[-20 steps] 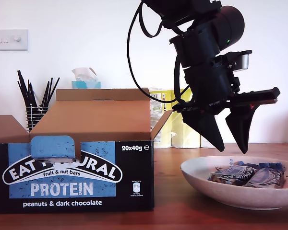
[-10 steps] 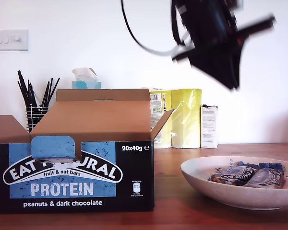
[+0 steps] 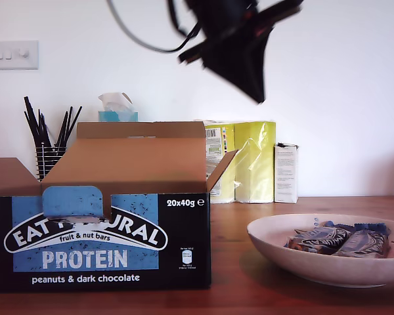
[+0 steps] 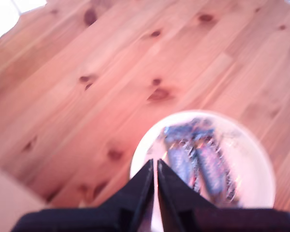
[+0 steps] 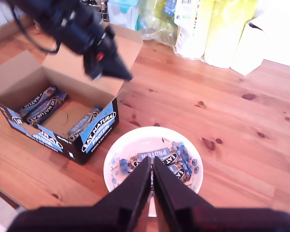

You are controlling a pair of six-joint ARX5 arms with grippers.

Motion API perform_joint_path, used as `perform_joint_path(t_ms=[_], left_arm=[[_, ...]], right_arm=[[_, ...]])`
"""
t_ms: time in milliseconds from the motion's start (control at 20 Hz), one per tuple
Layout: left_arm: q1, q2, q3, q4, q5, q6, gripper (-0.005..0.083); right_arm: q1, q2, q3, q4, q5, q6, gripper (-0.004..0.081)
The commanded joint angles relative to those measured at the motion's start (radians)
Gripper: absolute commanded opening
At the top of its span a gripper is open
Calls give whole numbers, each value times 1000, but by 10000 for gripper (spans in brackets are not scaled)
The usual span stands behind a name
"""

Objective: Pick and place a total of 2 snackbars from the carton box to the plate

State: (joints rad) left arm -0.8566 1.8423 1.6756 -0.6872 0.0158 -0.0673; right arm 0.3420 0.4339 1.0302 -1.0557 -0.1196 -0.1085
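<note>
Hanging high with jaws pressed together, empty, my first gripper (image 3: 253,79) is above the knotty pine table (image 3: 262,289). Below it the plate (image 3: 276,246) holds two snackbars (image 3: 335,239). Beside that the box (image 3: 105,243) reads "EAT NATURAL PROTEIN, 20x40g". My second gripper (image 5: 151,166), also closed, looks down on both.

carton box (image 5: 63,111): top open | plate (image 3: 276,246): clear above | raised flaps (image 3: 220,170) flank box mouth
</note>
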Motion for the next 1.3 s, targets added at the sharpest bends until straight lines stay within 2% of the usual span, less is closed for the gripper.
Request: perform_joint_path(t_ms=[0, 150, 400, 550, 700, 1000, 1100, 1250], left_arm=[[9, -111, -100, 83, -2, 10, -24], [58, -261, -283, 202, -2, 8, -24], [160, -470, -532, 388, -2, 8, -24], [237, -564, -644, 451, 0, 8, -24], [318, -658, -747, 493, 7, 8, -24], [504, -877, -943, 537, 68, 19, -24], [563, -965, -999, 537, 88, 23, -24], [624, -1112, -1085, 529, 116, 23, -24]], right_arm=[[2, -8, -34, 18, 11, 11, -13], [2, -8, -106, 120, 27, 66, -13], [-4, 40, -255, 412, 61, 116, -13], [-45, 107, -317, 547, 103, 114, -13], [-116, 134, -350, 651, 85, 108, -13], [-254, 95, -357, 668, -75, 81, -13], [-274, 75, -357, 658, -121, 80, -13], [-279, 31, -373, 637, -144, 71, -13]])
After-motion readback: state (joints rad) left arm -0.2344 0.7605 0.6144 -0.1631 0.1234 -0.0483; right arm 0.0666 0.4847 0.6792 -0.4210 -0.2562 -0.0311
